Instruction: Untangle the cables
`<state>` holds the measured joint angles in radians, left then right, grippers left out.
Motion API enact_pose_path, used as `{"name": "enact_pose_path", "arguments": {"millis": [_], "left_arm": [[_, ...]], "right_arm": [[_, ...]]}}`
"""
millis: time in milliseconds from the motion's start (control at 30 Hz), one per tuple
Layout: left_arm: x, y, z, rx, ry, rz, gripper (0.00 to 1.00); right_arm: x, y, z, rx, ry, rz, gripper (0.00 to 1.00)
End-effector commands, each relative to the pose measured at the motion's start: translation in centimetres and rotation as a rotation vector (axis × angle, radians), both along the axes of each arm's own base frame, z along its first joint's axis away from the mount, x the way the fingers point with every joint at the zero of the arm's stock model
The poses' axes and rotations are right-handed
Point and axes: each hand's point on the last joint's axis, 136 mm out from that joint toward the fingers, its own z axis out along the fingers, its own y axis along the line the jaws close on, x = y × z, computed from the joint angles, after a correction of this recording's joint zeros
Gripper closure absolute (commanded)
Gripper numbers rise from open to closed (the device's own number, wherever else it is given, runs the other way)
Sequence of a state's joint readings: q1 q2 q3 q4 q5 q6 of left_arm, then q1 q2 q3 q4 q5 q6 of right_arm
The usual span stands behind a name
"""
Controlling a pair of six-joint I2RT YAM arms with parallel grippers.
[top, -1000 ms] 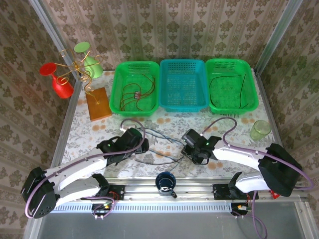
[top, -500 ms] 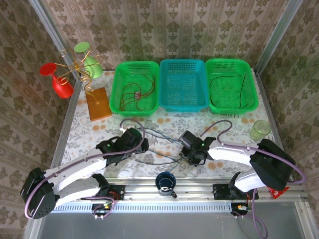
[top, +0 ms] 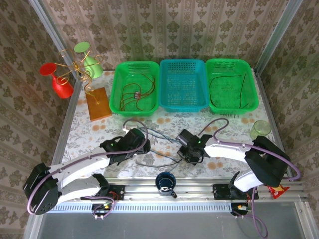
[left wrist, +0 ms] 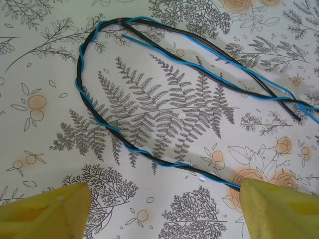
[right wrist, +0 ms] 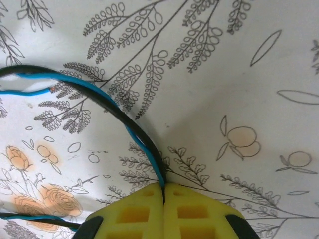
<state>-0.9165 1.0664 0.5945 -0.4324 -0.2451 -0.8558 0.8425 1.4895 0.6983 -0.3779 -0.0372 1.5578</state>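
Note:
A black and a blue cable [left wrist: 107, 132], twisted round each other, lie in a long loop on the flowered tablecloth between my two arms [top: 162, 149]. My left gripper [left wrist: 162, 214] hovers open over the loop, its yellow fingers [left wrist: 45, 211] wide apart, and the twisted pair runs under the right one. My right gripper [right wrist: 163, 191] is shut on the black and blue cables [right wrist: 124, 119], which come out of its pinched fingertips. In the top view the left gripper [top: 144, 147] and right gripper [top: 184, 151] face each other. Red cables [top: 139, 94] lie in the left green basket [top: 115, 84]; a black cable [top: 227, 79] lies in the right green basket [top: 255, 87].
A blue basket [top: 183, 107] stands between the green ones at the back. A gold wire stand with red and green cups [top: 75, 64] is at the back left. A pale green cup [top: 260, 129] stands at the right, a dark blue cup [top: 165, 181] at the near edge.
My right gripper has slid a little left and closed on the black and blue cables. The left arm has barely shifted and stays open.

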Motion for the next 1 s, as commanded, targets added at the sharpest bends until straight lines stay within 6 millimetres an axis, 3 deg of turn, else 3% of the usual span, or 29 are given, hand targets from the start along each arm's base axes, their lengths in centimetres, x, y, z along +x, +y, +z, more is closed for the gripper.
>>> {"name": "enact_pose_path", "arguments": {"millis": [0,133,300,467,733,967], "left_arm": [[0.5,-1.1,1.4,-0.003,-0.032,-0.025,0.21],[0.6,-2.0,2.1,-0.007,-0.044,-0.039,0.21],[1.1,-3.2,2.8,-0.017,-0.057,-0.066,0.22],[1.8,-4.9,4.3,-0.023,-0.074,-0.121,0.21],[2.7,-9.4,9.0,-0.093,-0.195,-0.316,0.21],[1.5,-12.6,12.1,-0.211,-0.296,-0.520,0.22]], "right_arm": [[1.1,0.4,-1.6,-0.032,-0.041,0.031,1.00],[1.6,-1.7,0.6,-0.091,-0.131,0.009,1.00],[3.2,-5.5,5.8,-0.181,-0.313,-0.017,1.00],[3.8,-8.5,9.2,-0.203,-0.419,-0.029,1.00],[5.3,-9.9,15.1,-0.031,-0.599,-0.076,1.00],[6.5,-10.2,19.7,0.032,-0.667,-0.083,1.00]]}}
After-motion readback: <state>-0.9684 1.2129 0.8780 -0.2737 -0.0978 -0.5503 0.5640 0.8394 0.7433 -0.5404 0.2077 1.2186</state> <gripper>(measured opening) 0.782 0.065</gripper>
